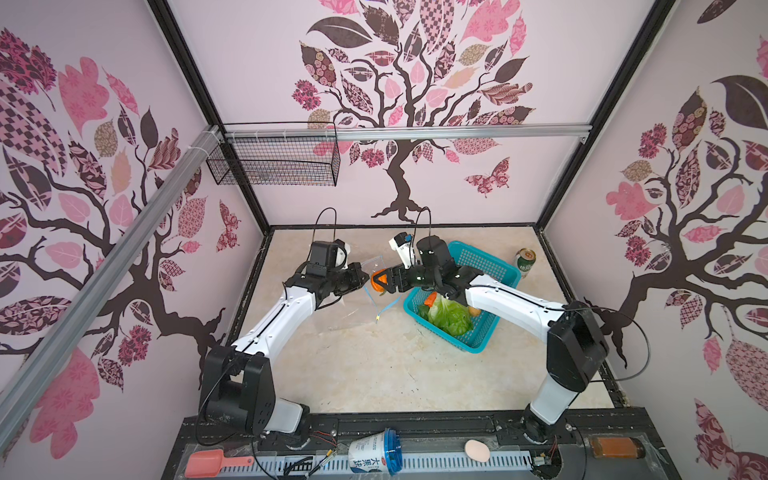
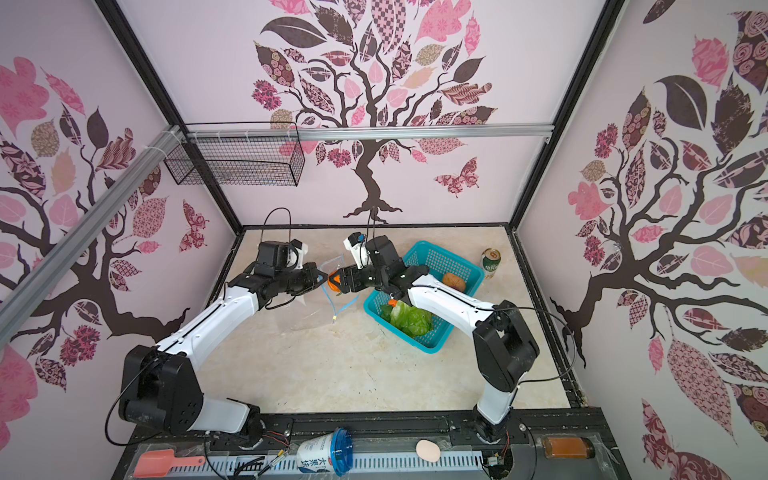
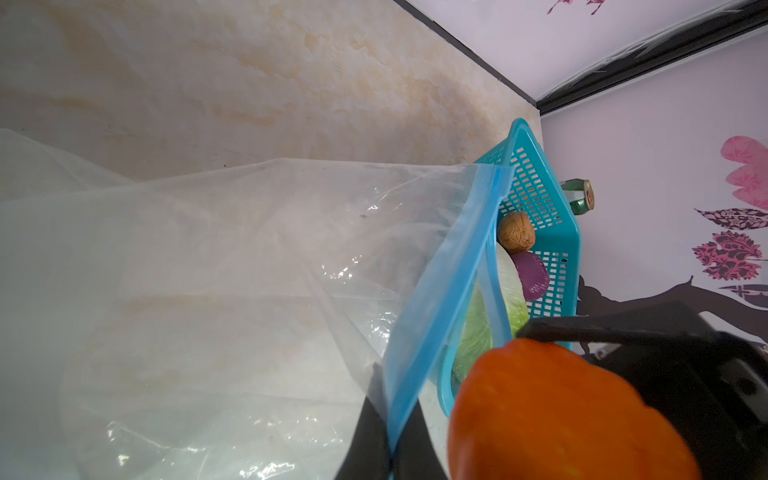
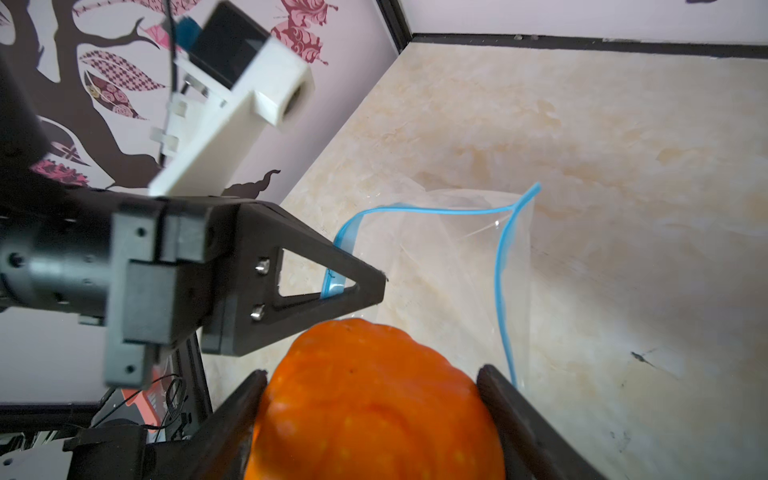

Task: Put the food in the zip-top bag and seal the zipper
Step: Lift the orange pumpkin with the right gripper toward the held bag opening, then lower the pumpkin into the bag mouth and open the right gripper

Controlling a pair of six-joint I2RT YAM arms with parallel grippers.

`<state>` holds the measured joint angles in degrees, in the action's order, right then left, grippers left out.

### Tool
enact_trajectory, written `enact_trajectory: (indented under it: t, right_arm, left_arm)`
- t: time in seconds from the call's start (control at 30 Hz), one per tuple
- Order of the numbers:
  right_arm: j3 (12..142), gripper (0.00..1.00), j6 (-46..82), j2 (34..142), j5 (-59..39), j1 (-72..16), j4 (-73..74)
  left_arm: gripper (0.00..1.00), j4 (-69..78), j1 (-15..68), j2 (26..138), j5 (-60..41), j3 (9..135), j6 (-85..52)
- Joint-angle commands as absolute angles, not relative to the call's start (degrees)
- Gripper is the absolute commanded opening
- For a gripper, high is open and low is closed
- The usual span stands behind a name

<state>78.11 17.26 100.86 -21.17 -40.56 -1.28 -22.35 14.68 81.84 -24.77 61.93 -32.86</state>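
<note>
1. Pumpkin (image 4: pixel 374 399), orange and ribbed, sits closest to the lens in the right wrist view. The right tool (image 4: pixel 370 374) clamps it with one dark finger on each flank, jaws spread wide around it.
2. Both top views show the same grip: the right tool reaches across the middle, pumpkin lifted off the worktop (image 1: pixel 374 374).
3. Left tool (image 3: pixel 390 444) is pinched tight on the zipper (image 3: pixel 449 299). The light-blue strip runs between its fingers, and one lip of the mouth is held up.
4. Zip-top bag (image 3: pixel 208 291) is clear and crinkly with its mouth gaping; the strip forms an open loop in the right wrist view. The rest of the bag drapes down onto the worktop.
5. Pumpkin is just beside the mouth, on the outer side of the strip in the left wrist view, so not in the bag.
6. Yellow slider tab (image 1: pixel 377 319) hangs at the strip's low end, near the worktop.
7. Teal mesh basket (image 1: pixel 478 343) sits right of the bag, under the right arm. It holds cabbage (image 1: pixel 451 316), carrot (image 1: pixel 432 298), tan potato (image 2: pixel 454 281) and purple onion (image 3: pixel 532 276).
8. Green drink can (image 1: pixel 525 261) stands beyond the basket, apart from it.
9. Front rail carries a pale egg-shaped thing (image 1: pixel 477 450), a yoghurt cup (image 1: pixel 374 453) on its side and a pink scoop (image 1: pixel 203 462).
</note>
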Motion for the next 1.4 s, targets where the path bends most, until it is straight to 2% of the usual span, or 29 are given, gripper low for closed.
enact_trajectory:
  t: [0.0,0.27,0.53,0.63,0.93,1.37]
  right_arm:
    - [80.5,0.59,14.6,104.6,-19.0,-40.8,-3.2]
    - [81.8,0.59,10.4,109.2,-5.2,-42.0,-7.9]
    - [86.3,0.65,7.5,115.2,2.4,-46.0,-11.8]
    - [87.2,0.7,7.4,115.9,2.0,-46.4,-12.5]
    - [84.3,0.96,10.1,110.2,-4.2,-46.4,-8.7]
    - [77.3,0.99,13.5,96.9,-5.5,-45.6,-6.1]
  left_arm:
    - [0.0,-21.2,14.9,80.1,-25.4,63.5,-32.4]
    - [0.0,-21.0,14.9,79.4,-25.5,63.2,-32.6]
    - [0.0,-21.1,14.9,80.6,-25.4,63.2,-32.5]
    - [0.0,-21.1,14.9,80.9,-25.3,63.2,-32.4]
    - [0.0,-21.2,14.9,81.3,-25.1,63.2,-32.4]
    - [0.0,-21.1,14.9,81.1,-25.2,63.3,-32.5]
